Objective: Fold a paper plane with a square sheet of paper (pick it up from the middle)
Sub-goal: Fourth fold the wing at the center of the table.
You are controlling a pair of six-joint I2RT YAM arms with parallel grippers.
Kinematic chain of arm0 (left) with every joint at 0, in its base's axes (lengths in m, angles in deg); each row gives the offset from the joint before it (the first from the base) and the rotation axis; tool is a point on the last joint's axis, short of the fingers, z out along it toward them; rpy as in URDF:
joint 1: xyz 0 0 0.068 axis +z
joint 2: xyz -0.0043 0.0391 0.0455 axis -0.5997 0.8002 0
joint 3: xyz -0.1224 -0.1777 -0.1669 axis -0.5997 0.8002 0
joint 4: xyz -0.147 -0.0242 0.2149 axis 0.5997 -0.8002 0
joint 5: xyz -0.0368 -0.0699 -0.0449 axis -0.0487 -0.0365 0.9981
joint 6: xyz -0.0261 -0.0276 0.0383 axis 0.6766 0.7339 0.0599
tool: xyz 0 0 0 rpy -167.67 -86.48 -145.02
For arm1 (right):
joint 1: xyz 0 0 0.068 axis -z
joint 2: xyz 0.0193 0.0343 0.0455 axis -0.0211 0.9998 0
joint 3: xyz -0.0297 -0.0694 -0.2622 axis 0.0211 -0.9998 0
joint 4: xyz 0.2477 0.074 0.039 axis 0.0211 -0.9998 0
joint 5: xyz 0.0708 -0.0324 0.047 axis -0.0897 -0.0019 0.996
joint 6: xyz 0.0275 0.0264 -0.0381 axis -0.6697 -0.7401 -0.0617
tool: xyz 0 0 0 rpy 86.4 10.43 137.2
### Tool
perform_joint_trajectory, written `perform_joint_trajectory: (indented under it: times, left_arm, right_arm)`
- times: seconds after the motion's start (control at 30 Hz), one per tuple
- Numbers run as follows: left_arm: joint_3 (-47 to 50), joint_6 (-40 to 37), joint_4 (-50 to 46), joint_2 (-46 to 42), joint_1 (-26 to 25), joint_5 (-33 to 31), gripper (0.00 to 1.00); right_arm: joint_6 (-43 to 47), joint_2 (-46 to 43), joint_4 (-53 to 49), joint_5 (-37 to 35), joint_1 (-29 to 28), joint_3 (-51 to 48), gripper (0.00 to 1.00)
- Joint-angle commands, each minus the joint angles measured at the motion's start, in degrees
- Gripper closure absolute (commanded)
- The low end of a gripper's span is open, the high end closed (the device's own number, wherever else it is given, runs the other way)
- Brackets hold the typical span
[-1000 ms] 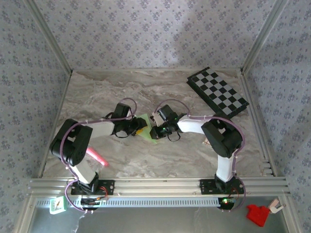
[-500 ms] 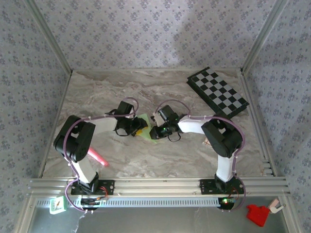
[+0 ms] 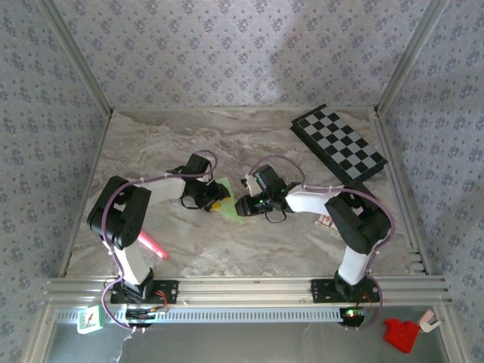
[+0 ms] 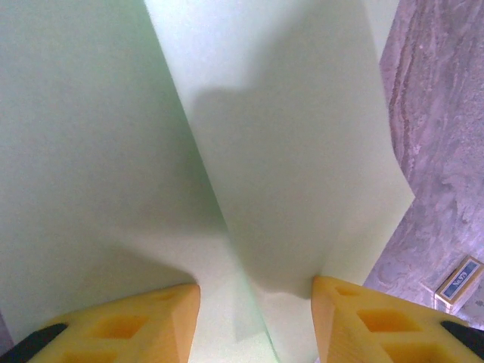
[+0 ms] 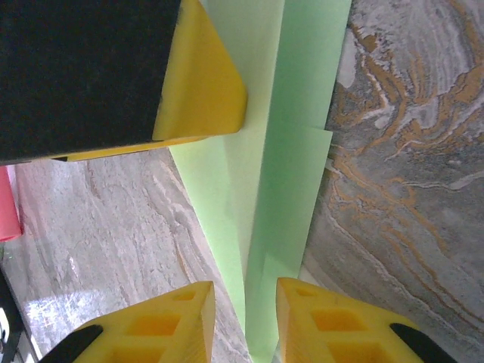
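Both sets of jaws stand parted. The left gripper has its yellow fingers set wide, with the raised centre ridge of the paper plane running up between them. The right gripper is opened only a little: the plane's green crease enters the narrow gap beside one finger, and a sliver of table shows beside the other, so nothing is pinched. The pale green plane lies on the marble table about mid-width, between the two grippers, its long edges straight and its layers overlapping. From the right wrist, one left finger sits over the plane's far end. Bare marble stretches beyond the grippers to the back wall and off to the left. The chequered board lies in the far right corner, well apart. The pink marker lies near the left arm's base, also well clear. Papered walls and metal posts close the table on three sides. Each arm rises from its base at the near rail, bends at a raised elbow and reaches inward, so the wrists face each other over the plane.
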Motion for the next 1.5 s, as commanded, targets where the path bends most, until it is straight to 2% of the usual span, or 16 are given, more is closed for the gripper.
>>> perform_joint_trajectory:
  times: [0.0,0.47,1.17,1.47]
  left_arm:
    - [1.2,-1.5,-6.8,4.8,-0.7,-5.3,0.54]
    - [0.2,-1.9,-9.9,7.7,-1.4,-6.8,0.52]
    - [0.4,-0.7,-10.0,8.6,-1.4,-7.1,0.51]
    - [0.4,-0.6,-9.9,8.4,-1.4,-6.8,0.51]
  right_arm:
    - [-0.9,0.4,-0.3,-2.3,-0.8,0.6,0.71]
    - [-0.2,3.4,-0.9,-2.0,-2.0,2.6,0.78]
    - [0.1,6.0,-1.0,-2.5,-2.0,4.6,0.79]
    - [-0.1,7.0,-0.9,-2.8,-1.8,5.0,0.85]
